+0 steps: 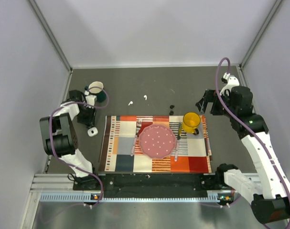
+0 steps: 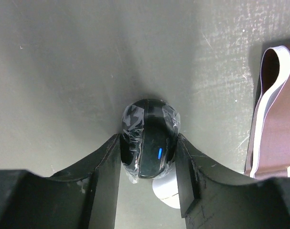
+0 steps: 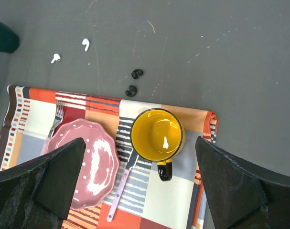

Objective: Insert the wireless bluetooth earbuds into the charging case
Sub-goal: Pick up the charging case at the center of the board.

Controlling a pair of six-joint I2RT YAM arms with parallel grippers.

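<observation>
**Left gripper (image 2: 148, 137).** We find both fingers pressed against the sides of a glossy black oval object (image 2: 150, 148). The object fills the gap between them, so the gripper is pinching it. It sits on the table (image 1: 149, 81), is wrapped in clear film and carries a short blue light bar.

**Charging case (image 1: 92, 131).** The white case lies near the left edge of the table, in the narrow strip between that edge and the left edge of the placemat (image 1: 123, 162). In the left wrist view a white part shows just beside the black oval object, partly hidden by a finger. We cannot tell whether the two touch.

**Earbuds.** The first earbud (image 1: 130, 102) and the second earbud (image 1: 145, 97) lie on bare table just beyond the far edge of the placemat, opposite its left half. They are apart from each other and well apart from the charging case. A broad band of bare table runs from them to the far edge.

**Right gripper (image 3: 139, 141).** We see its fingers spread wide with nothing held. It hangs near the far right corner of the placemat.

**Obstacles.**
- A dark green mug (image 1: 103, 98) with a white inside stands near the left edge, beyond the left gripper.
- Two small black pieces (image 3: 136, 73) lie just off the placemat's far edge, near the yellow mug (image 3: 156, 134).
- A pink plate (image 1: 157, 141) occupies the middle of the placemat.
</observation>
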